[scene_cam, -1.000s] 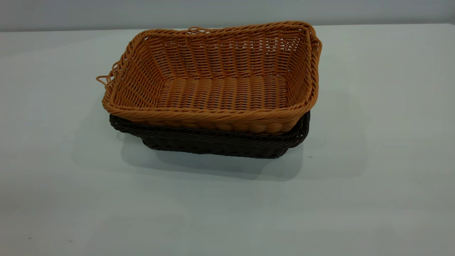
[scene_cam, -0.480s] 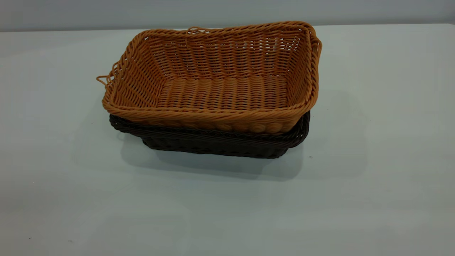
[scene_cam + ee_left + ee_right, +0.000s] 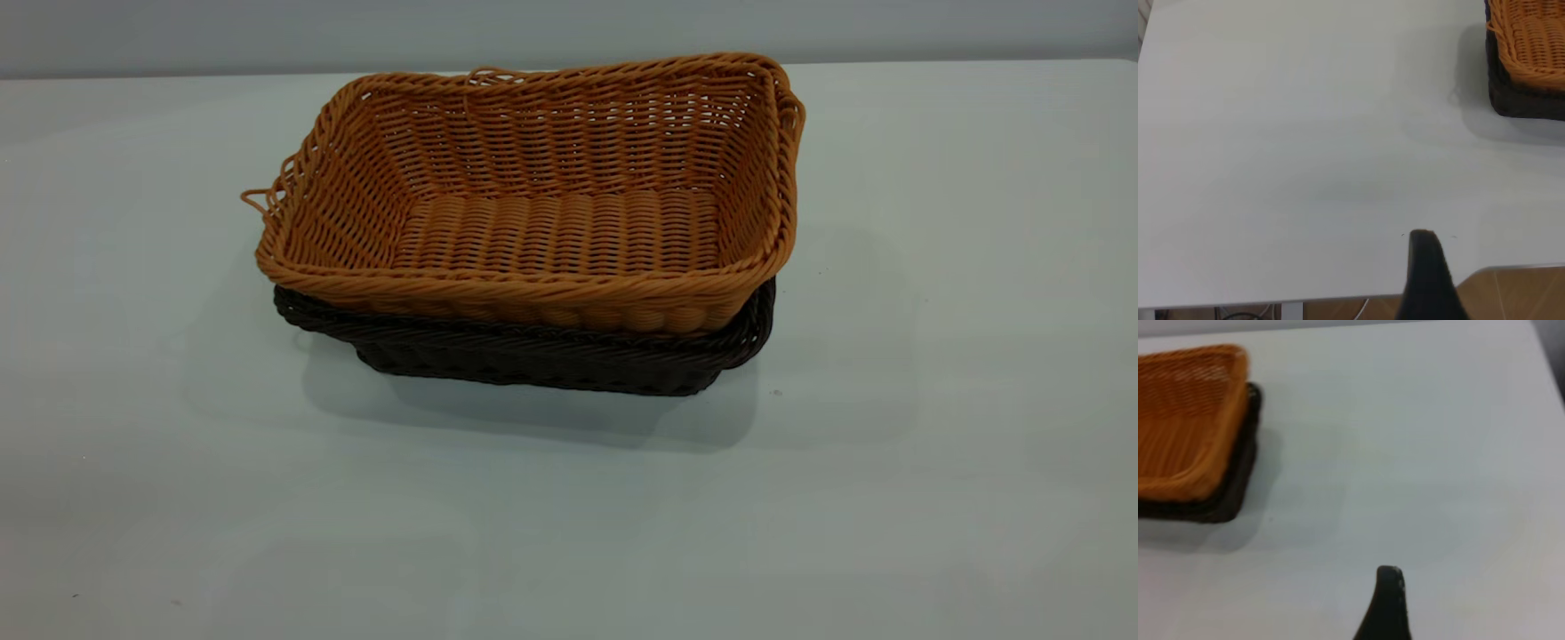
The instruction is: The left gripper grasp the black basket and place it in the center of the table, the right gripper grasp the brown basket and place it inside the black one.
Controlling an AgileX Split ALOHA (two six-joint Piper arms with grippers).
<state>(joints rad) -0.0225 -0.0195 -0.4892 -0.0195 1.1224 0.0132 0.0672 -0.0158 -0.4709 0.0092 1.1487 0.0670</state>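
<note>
Brown basket: the brown basket (image 3: 551, 204) was a rectangular wicker piece in orange-tan, with a braided rim, sloping sides and a ribbed woven floor; loose strand loops stuck out at its rim on the left end and along the far side.
Black basket: the black basket (image 3: 533, 356) was the same rectangular woven shape in very dark brown-black, with a braided rim; only its near rim, near wall and right corner showed beneath the other.
Nesting: the brown basket sat inside the black one, its rim standing above the dark rim all along the near side.
Contents: the brown basket's floor held nothing else that could be seen.
Writing: no lettering or label could be read on either basket.
Table: the table (image 3: 933, 444) was a large plain white-grey top; the stacked pair stood midway between its left and right edges and nearer the far edge than the near one.
Left gripper: the left gripper (image 3: 1426, 280) showed only as one dark fingertip over the table's edge in the left wrist view, well apart from the baskets; I cannot tell how far it was parted, and it touched nothing visible.
Right gripper: the right gripper (image 3: 1386, 607) likewise showed as a single dark fingertip above bare tabletop, well apart from the baskets; its spread cannot be told either.
</note>
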